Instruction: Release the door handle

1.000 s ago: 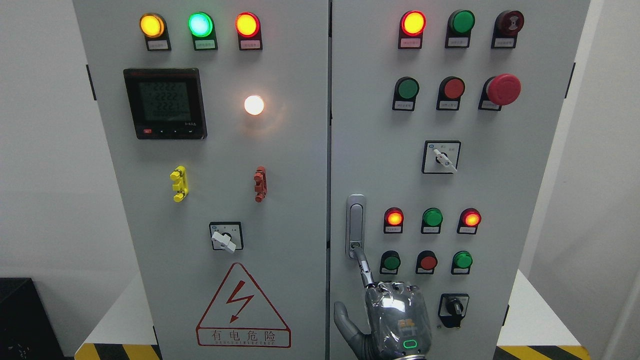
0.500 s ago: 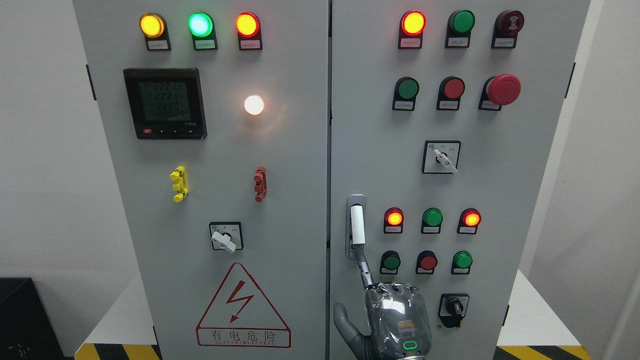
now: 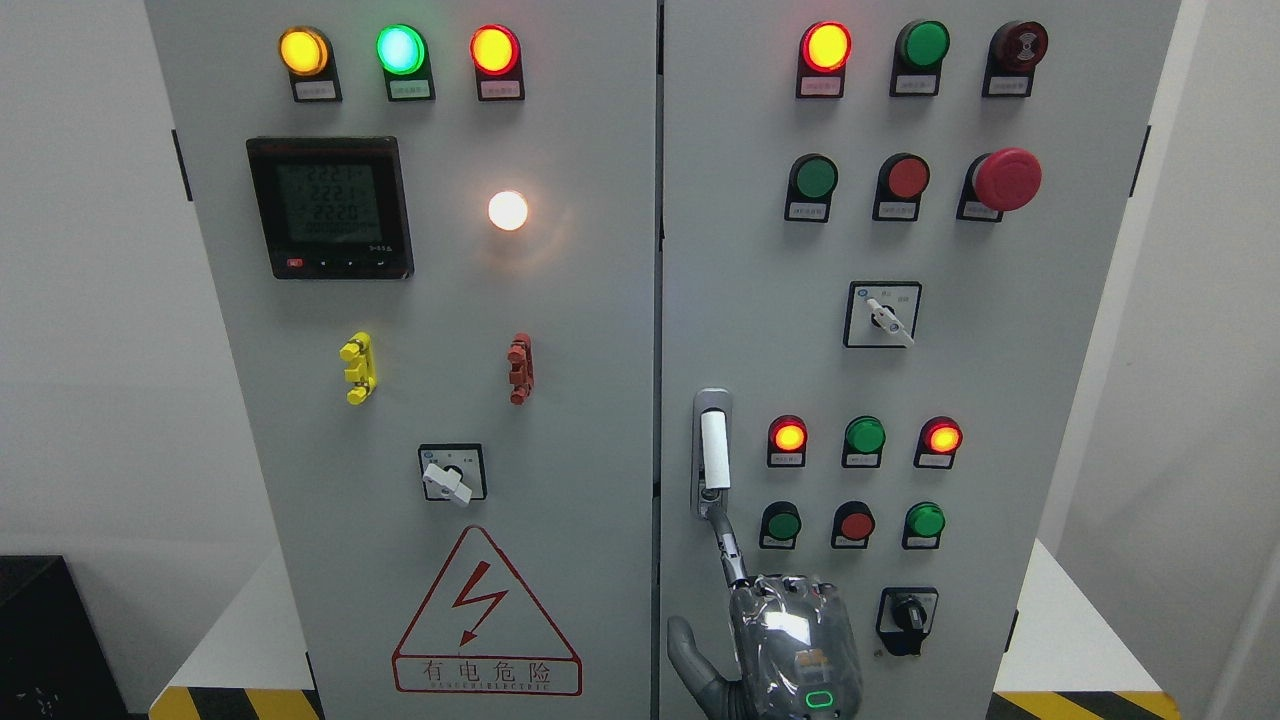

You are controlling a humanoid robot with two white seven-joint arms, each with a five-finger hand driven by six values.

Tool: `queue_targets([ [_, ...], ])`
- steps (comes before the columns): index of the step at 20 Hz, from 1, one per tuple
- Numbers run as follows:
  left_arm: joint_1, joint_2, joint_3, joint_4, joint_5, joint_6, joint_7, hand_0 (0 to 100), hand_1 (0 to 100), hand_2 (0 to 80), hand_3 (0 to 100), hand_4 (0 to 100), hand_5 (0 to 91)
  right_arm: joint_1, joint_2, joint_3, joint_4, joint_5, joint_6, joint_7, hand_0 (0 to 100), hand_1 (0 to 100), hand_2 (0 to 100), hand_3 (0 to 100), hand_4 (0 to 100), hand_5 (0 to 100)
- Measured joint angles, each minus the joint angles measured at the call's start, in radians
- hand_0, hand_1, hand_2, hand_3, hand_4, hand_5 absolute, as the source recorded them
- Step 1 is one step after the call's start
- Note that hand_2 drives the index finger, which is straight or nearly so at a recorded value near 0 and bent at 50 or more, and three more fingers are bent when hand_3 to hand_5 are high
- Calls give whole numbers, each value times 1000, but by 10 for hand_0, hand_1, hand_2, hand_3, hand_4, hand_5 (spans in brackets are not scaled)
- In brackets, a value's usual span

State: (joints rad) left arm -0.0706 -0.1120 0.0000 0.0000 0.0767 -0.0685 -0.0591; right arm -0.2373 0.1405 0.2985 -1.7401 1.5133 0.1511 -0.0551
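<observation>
Door handle [image 3: 714, 450] has popped out of its recess since first picture. Right hand [image 3: 795, 645] has since dropped slightly below handle.

there is one view only, from the robot's head, so nothing is being shared with a second camera. it is facing a grey electrical cabinet [image 3: 600, 300] nearly square on and looking slightly downward, so the cabinet's sides are tapering toward the bottom. the camera is sitting close: the two doors are filling most of the width, and the cabinet's top is running off the upper edge. the seam between the doors is lying almost at the middle. white wall is showing at both sides, and striped floor tape [image 3: 235, 702] is edging the lower corners. a robot hand [image 3: 795, 640] is entering from the bottom edge, right of the middle.
</observation>
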Motion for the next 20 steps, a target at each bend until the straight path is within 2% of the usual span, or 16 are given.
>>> queue_targets([
  [20,0,0,0,0,0,0,0,0,0,25,85,12,0,-3,-2,6,-23,1,-5,-6,423,241,0,1000,977,987],
])
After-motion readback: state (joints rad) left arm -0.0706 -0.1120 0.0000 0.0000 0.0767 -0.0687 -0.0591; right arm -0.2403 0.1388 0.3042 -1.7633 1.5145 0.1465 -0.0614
